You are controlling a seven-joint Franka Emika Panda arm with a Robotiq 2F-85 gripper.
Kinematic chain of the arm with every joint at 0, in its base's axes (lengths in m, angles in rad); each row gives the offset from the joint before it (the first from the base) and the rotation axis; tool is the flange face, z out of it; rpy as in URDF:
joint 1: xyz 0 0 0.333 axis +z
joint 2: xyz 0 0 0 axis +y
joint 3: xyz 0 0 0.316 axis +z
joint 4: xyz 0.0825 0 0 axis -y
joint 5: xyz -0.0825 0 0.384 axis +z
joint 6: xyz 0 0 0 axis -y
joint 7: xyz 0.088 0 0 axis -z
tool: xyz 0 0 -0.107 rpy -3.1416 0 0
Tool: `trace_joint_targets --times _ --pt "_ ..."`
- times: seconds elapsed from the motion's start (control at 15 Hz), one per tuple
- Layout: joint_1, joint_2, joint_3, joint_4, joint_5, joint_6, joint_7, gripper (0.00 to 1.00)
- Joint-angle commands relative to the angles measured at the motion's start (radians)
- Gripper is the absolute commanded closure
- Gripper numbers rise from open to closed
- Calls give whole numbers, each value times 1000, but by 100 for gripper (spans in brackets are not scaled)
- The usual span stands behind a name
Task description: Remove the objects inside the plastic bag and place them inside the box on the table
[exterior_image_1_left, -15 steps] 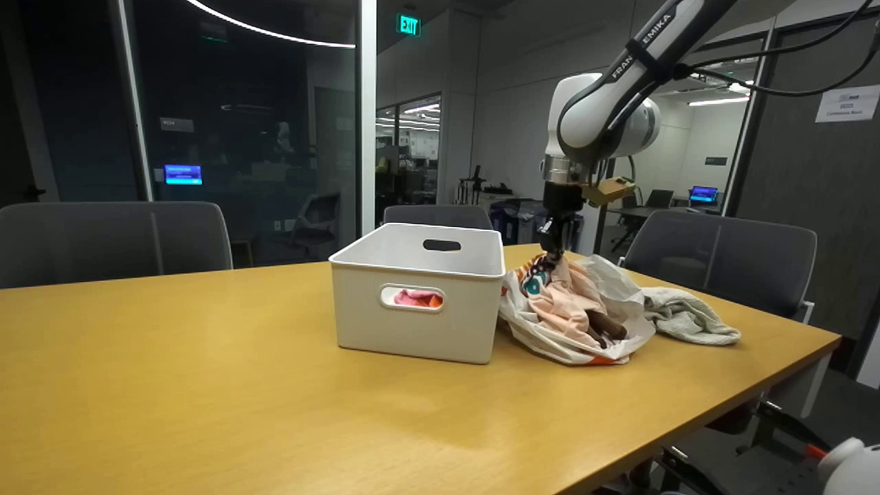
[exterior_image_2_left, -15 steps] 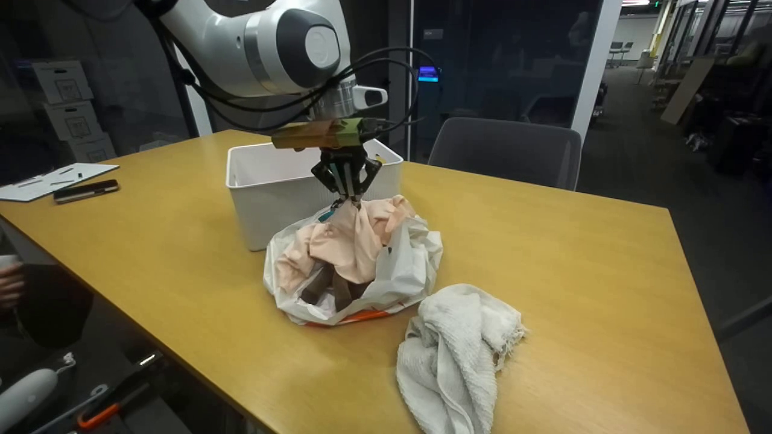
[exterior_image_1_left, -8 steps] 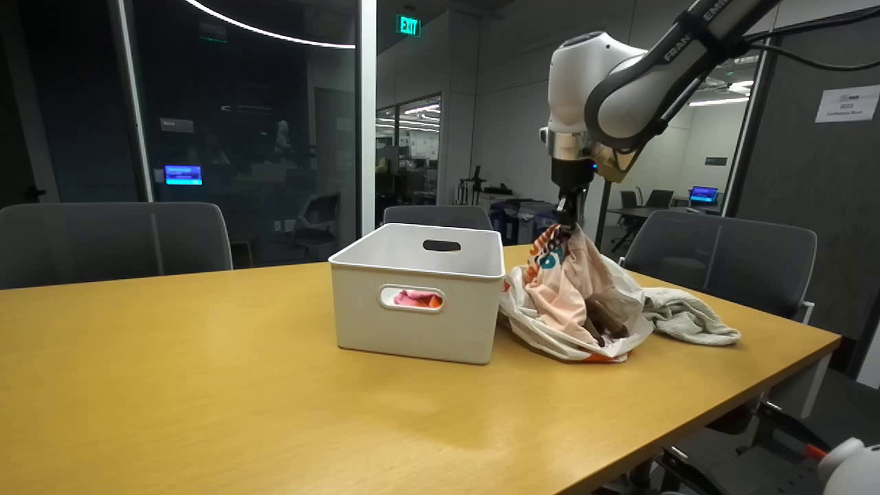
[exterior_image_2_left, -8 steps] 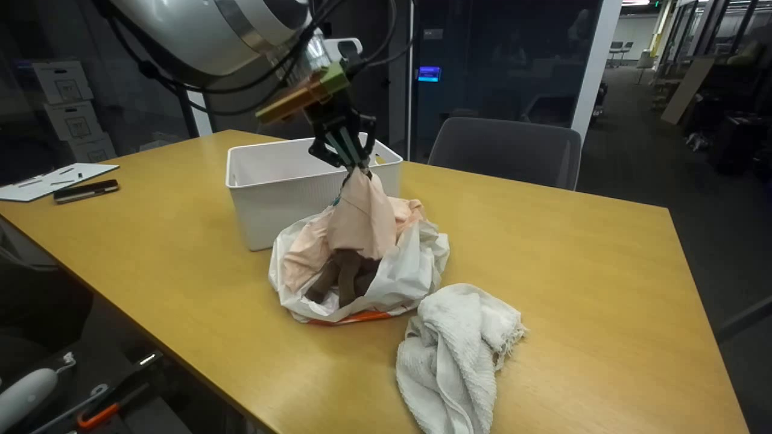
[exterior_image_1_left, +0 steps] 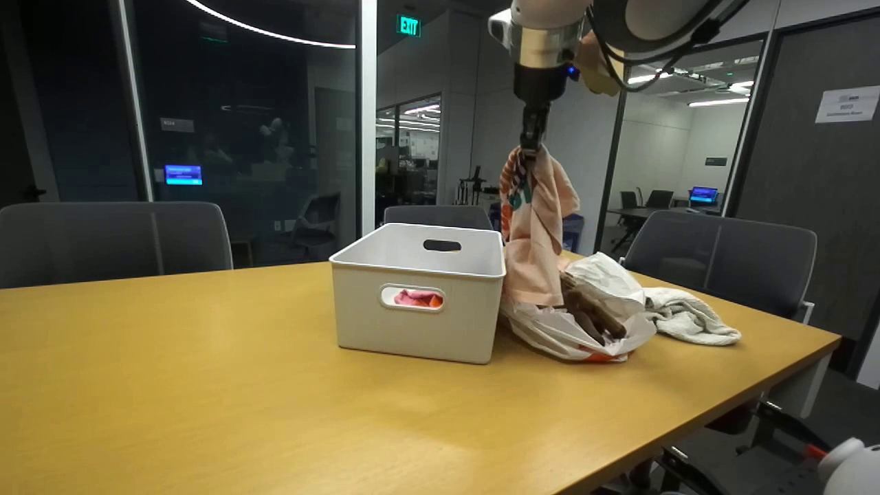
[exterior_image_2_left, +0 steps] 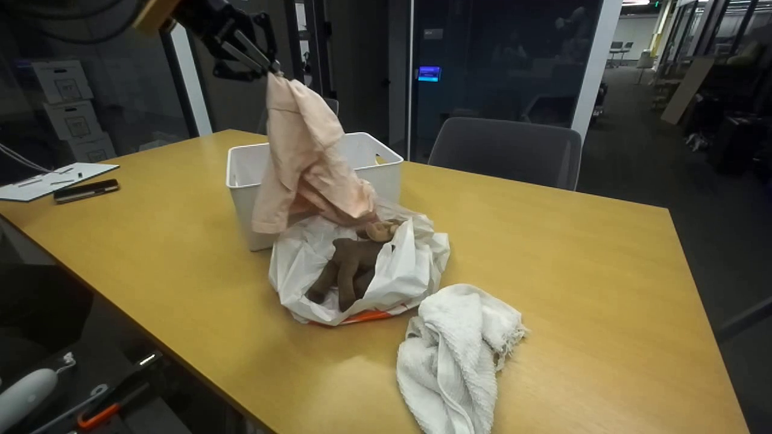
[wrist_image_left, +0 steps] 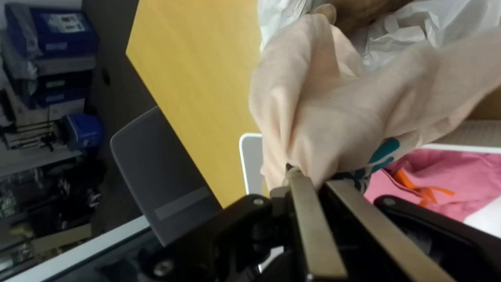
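My gripper (exterior_image_1_left: 529, 146) is shut on a peach cloth with a colourful print (exterior_image_1_left: 540, 251). The cloth hangs from the fingertips (exterior_image_2_left: 272, 67) in both exterior views, beside the white box (exterior_image_1_left: 412, 337) and above the bag. In the wrist view the cloth (wrist_image_left: 344, 113) fans out from the fingers (wrist_image_left: 315, 180). The white plastic bag (exterior_image_2_left: 416, 259) lies open on the table, with a brown item (exterior_image_2_left: 350, 265) and a tan item (exterior_image_2_left: 383, 230) in it. The cloth's lower edge overlaps the bag's far rim. A pink and orange cloth (wrist_image_left: 454, 176) lies inside the box.
A whitish towel (exterior_image_2_left: 458, 355) lies on the table beside the bag. A white board (exterior_image_2_left: 48, 181) and a dark flat object (exterior_image_2_left: 86, 191) lie near the table's edge. Chairs (exterior_image_2_left: 506, 150) stand around the table. The box touches or nearly touches the bag.
My gripper has risen and moved toward the box side, pulling the peach cloth up and mostly out of the bag. The brown item in the bag is now more exposed. Box and towel stay put.
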Motion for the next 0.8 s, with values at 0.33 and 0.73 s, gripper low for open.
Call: trace_joint_targets --times 0.33,0.73 --pt "76 134 135 169 -350 33 -4 99" --pt "71 355 63 251 -442 96 -16 99"
